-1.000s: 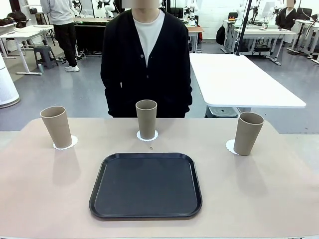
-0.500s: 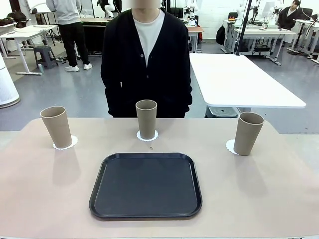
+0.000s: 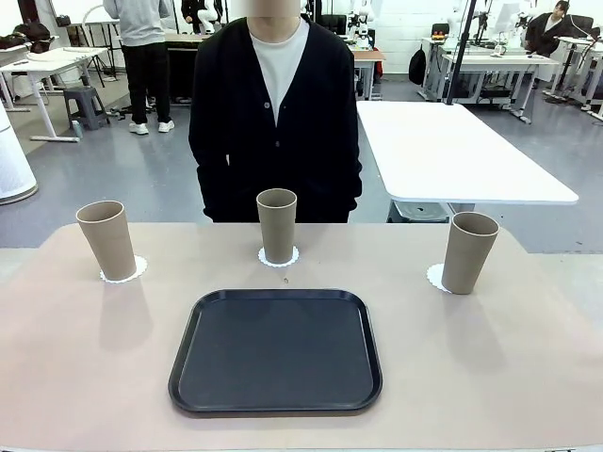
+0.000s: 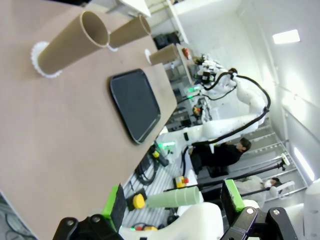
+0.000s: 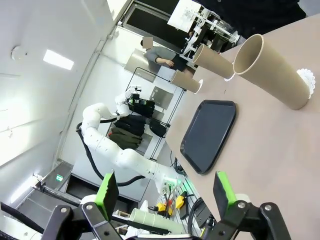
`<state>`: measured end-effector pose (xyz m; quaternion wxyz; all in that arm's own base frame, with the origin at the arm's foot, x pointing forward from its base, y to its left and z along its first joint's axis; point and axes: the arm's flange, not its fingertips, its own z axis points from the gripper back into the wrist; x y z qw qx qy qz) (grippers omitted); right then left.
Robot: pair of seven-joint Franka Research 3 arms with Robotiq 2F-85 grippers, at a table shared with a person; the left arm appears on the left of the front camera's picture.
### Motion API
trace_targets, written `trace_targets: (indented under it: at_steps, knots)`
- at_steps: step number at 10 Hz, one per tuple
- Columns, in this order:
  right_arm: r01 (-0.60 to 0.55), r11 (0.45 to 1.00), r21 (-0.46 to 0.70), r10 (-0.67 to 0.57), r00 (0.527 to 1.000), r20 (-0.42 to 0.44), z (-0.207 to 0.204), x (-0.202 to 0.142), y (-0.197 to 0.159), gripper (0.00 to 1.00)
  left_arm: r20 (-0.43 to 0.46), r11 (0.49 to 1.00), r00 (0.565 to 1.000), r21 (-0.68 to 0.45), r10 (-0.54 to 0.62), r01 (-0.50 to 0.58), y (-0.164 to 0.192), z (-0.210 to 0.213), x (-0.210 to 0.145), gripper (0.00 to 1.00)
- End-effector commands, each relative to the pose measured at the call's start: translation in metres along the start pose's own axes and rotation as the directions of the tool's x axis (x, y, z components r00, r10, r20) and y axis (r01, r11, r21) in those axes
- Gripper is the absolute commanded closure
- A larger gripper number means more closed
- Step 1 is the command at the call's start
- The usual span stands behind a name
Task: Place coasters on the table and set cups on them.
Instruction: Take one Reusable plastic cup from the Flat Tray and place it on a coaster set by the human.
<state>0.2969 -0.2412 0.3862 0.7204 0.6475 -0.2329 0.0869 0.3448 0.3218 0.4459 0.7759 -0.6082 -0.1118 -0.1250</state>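
Three cups (image 3: 277, 224) stand on coasters (image 3: 278, 256) beyond the tray (image 3: 276, 350). The left gripper (image 4: 172, 202) and right gripper (image 5: 163, 189) both hang spread apart, holding nothing.

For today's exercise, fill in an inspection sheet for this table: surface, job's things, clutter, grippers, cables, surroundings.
Surface: beige table, flat.
Job's things: left cup, middle cup and right cup stand upright, each on a coaster; left coaster.
Clutter: black tray with nothing on it; small speck near the middle cup.
Grippers: left gripper open; right gripper open; both hold nothing.
Cables: nothing seen on the table.
Surroundings: person at far edge; white table behind.
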Motion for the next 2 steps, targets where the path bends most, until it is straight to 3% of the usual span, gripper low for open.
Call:
trace_targets:
  at_steps: [1, 2]
  knots:
    - [0.017, 1.0, -0.005, -0.017, 1.0, 0.018, -0.0018, 0.0019, -0.0018, 0.0, 0.005, 1.0, 1.0, 0.004, -0.001, 0.001, -0.0017, 0.0008, 0.0, 0.0]
    - [0.017, 1.0, -0.005, -0.017, 1.0, 0.018, -0.0018, 0.0019, -0.0018, 0.0, 0.005, 1.0, 1.0, 0.004, -0.001, 0.001, -0.0017, 0.0008, 0.0, 0.0]
